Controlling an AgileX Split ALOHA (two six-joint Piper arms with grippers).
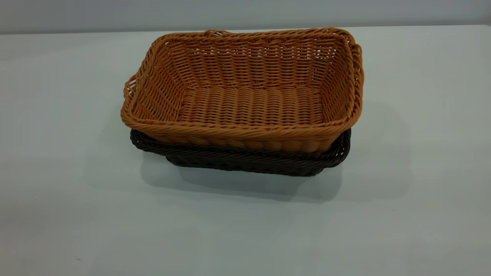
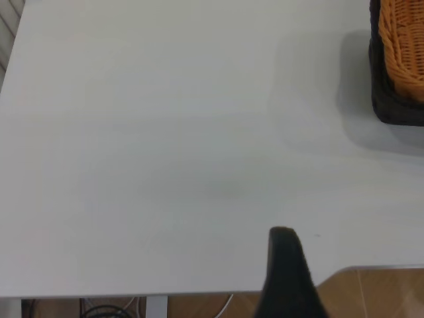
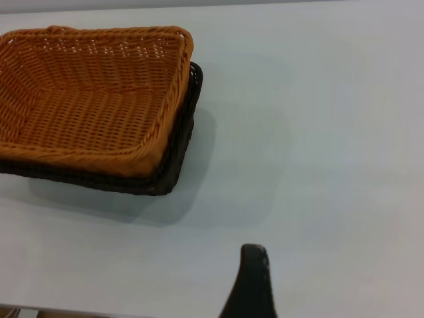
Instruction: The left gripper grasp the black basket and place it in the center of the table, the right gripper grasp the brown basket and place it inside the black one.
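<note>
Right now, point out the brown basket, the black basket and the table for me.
brown basket (image 1: 251,105), exterior view, its woven floor.
black basket (image 1: 253,161), exterior view, its near rim below the brown one.
table (image 1: 76,214), exterior view, bare top in front.

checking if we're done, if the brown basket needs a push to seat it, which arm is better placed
Right, probably. In its wrist view the brown basket nested in the black basket fills much of the frame; the left wrist view catches only their corner. Both arms are off the baskets.

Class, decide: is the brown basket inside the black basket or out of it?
Inside. The brown basket sits nested in the black basket, whose dark rim shows just beneath it.
</note>
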